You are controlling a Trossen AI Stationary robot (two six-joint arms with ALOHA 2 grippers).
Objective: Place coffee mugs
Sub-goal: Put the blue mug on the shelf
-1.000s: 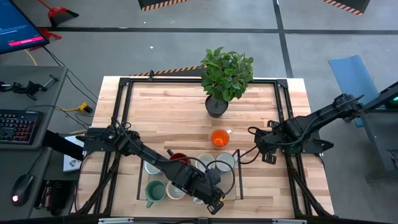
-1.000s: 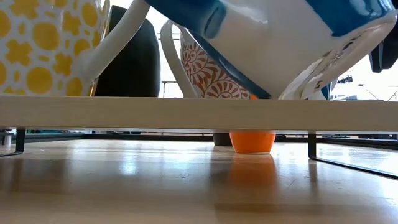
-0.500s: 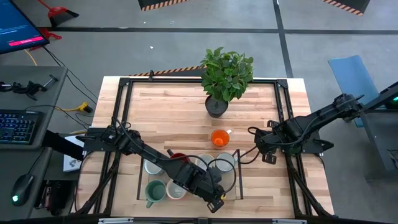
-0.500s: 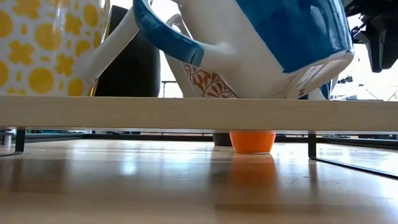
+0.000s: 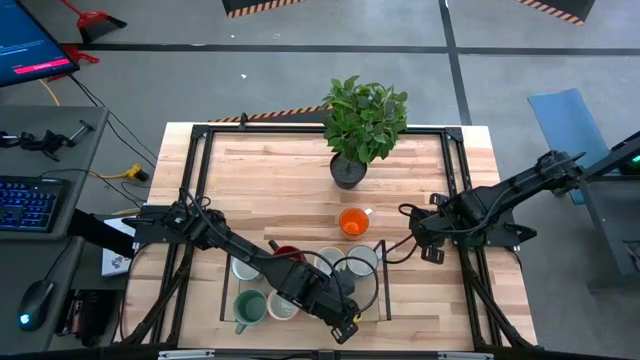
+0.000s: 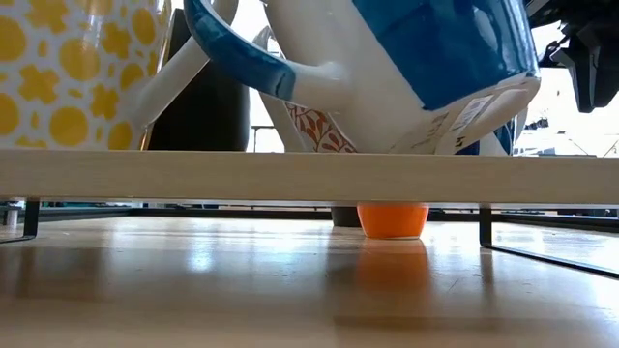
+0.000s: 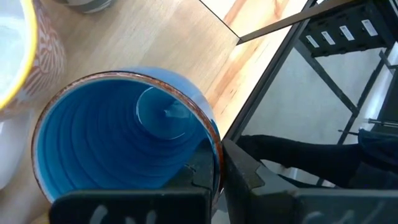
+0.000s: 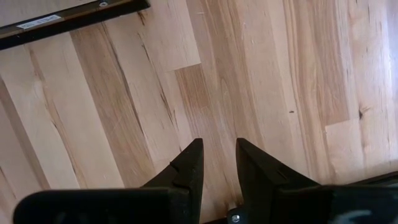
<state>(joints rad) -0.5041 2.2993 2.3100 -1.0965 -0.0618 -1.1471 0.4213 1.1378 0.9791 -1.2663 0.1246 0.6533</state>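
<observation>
The left gripper (image 7: 217, 180) has just clenched its jaws on the blue mug's (image 7: 118, 143) rim, holding it tilted; the right gripper (image 8: 217, 163) idles, jaws slightly apart.

Blue mug (image 6: 426, 68) top apparently cropped

A lab: hazard-striped floor tape (image 5: 262, 7), keyboard (image 5: 28, 202), framed wooden table (image 5: 300, 175).

plant (image 5: 365, 118) behind lone mug (image 5: 352, 222) | mug cluster (image 5: 300, 280) front | table (image 5: 280, 170) beneath
</observation>
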